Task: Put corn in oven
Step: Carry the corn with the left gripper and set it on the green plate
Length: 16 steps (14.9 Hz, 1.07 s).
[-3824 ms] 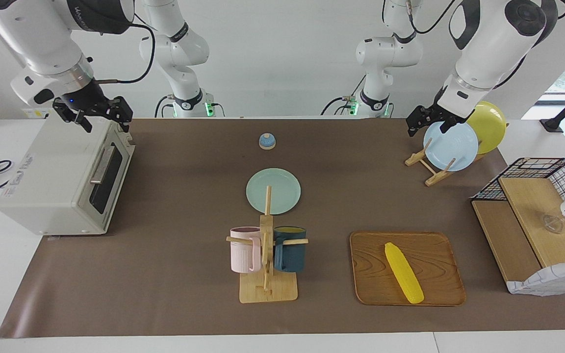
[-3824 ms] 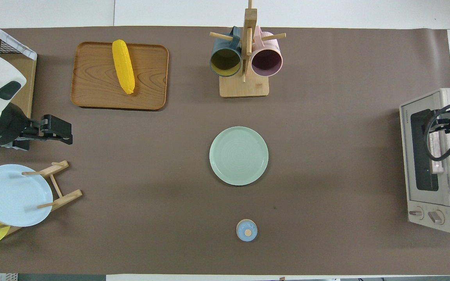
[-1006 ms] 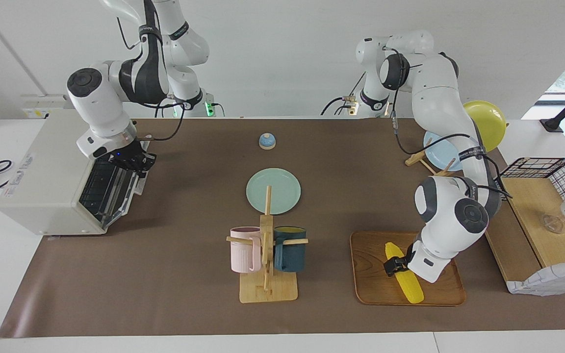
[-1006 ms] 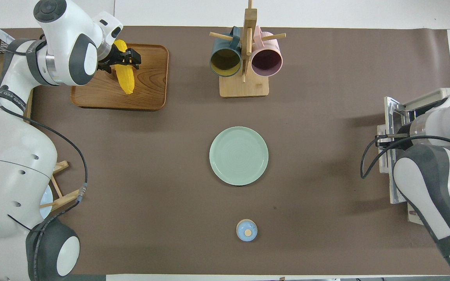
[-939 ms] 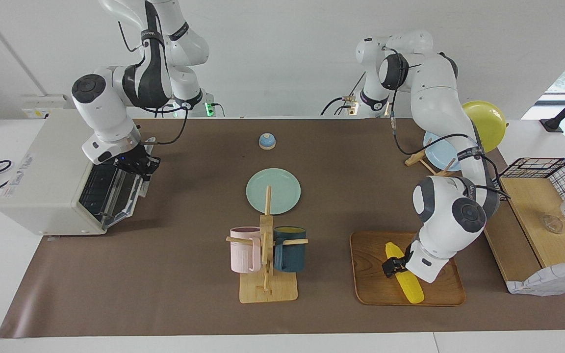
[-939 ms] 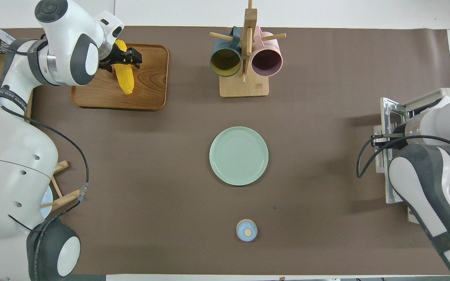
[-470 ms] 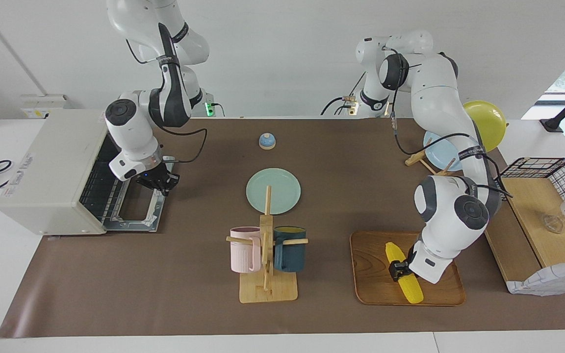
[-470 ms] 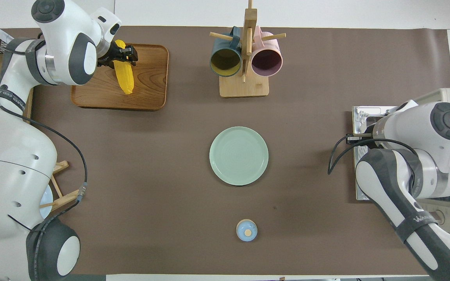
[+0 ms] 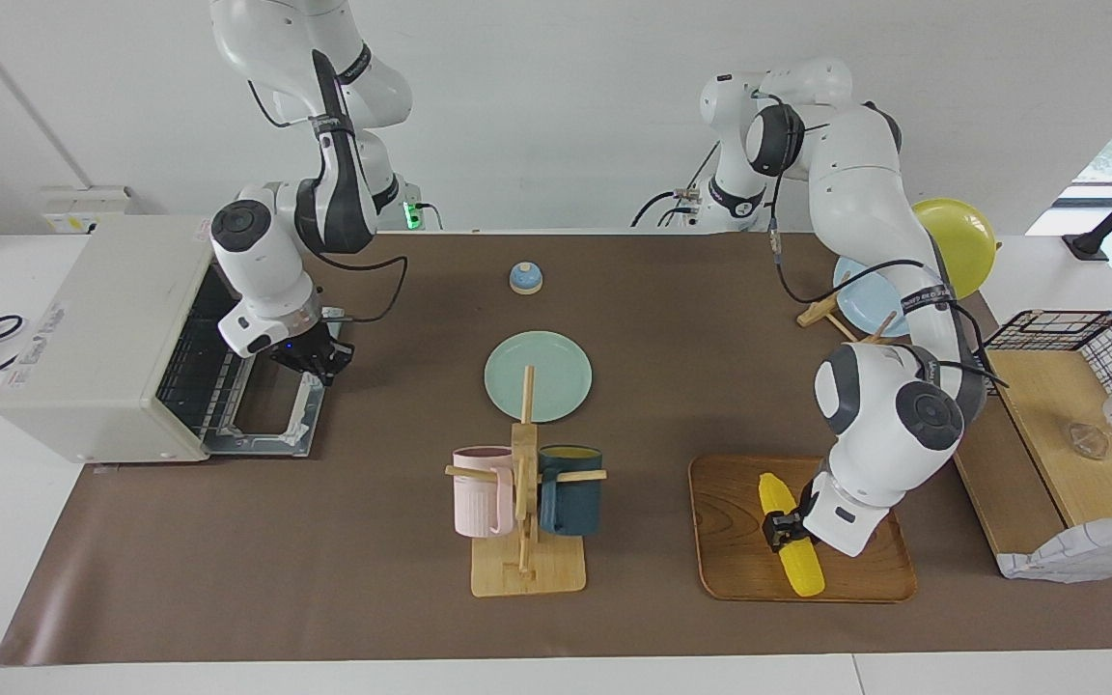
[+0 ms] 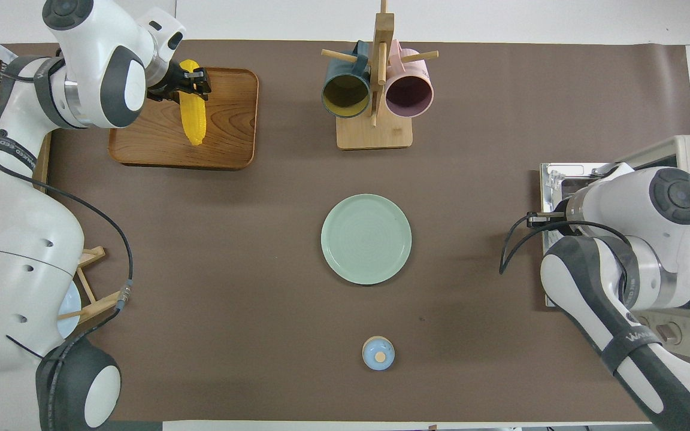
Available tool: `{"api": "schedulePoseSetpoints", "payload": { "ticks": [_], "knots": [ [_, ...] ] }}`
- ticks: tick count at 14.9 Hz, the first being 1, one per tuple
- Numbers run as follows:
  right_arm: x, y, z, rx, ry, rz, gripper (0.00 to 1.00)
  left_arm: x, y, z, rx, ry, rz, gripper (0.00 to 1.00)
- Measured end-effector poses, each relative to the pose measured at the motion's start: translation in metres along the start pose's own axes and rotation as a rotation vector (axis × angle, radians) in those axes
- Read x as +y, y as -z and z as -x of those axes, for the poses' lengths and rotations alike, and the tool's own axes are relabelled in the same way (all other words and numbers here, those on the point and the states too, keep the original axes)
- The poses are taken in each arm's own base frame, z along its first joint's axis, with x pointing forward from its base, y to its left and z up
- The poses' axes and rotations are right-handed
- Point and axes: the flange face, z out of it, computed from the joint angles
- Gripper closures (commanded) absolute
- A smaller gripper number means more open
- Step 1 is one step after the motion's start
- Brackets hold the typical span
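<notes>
The yellow corn [image 9: 800, 565] lies low on a wooden tray [image 9: 730, 541] toward the left arm's end of the table. It also shows in the overhead view [image 10: 193, 123]. My left gripper [image 9: 781, 532] is shut on the corn near its thicker end [image 10: 188, 82]. The off-white oven [image 9: 83, 328] stands at the right arm's end. Its door [image 9: 271, 425] lies folded down flat and the wire rack [image 9: 194, 367] shows inside. My right gripper [image 9: 313, 359] is at the door's outer edge, by the handle. In the overhead view the right arm hides most of the door [image 10: 554, 179].
A wooden mug rack [image 9: 525, 521] with a pink and a dark blue mug stands mid-table, with a green plate [image 9: 556, 362] just nearer the robots. A small blue bell [image 9: 525, 278] sits nearer still. A plate stand [image 9: 860, 290] and a wire-and-wood shelf [image 9: 1048, 425] are beside the left arm.
The right arm has pulled the oven door from shut to flat open. The left arm has come down to the tray and closed on the corn, which has turned slightly.
</notes>
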Motion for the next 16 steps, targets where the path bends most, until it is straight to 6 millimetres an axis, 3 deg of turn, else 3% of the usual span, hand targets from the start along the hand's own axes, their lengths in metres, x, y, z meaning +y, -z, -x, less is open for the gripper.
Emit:
{"api": "schedulePoseSetpoints", "payload": {
  "ticks": [2,3,5,6,7,9,12,14,16],
  "knots": [
    [-0.010,0.000,0.001,0.000,-0.009,0.000,1.00,0.014,0.047,0.012,0.000,0.056,0.012,1.00],
    [-0.013,0.000,0.001,0.000,-0.009,0.000,0.95,0.028,0.072,0.026,-0.003,0.072,0.013,1.00],
    [-0.013,0.000,0.002,0.000,-0.009,0.000,0.45,0.063,0.107,0.068,-0.030,0.074,0.003,1.00],
    [-0.013,0.000,0.001,0.000,-0.010,0.000,0.13,0.080,0.117,0.095,-0.050,0.075,-0.005,1.00],
    [-0.013,0.000,0.002,0.000,-0.009,0.000,0.00,0.099,0.123,0.126,-0.073,0.077,-0.016,1.00],
    [-0.018,0.001,0.002,0.002,0.001,0.000,0.00,0.142,0.123,0.191,-0.113,0.093,-0.041,1.00],
    [-0.031,0.002,0.003,0.004,0.024,-0.001,0.00,0.221,0.099,0.276,-0.070,0.131,-0.017,1.00],
    [-0.033,0.002,0.003,0.004,0.029,-0.001,0.00,0.255,0.072,0.318,-0.039,0.110,0.016,1.00],
    [-0.033,0.002,0.003,0.005,0.029,-0.001,0.00,0.271,0.045,0.342,-0.021,0.089,0.039,1.00]
  ]
}}
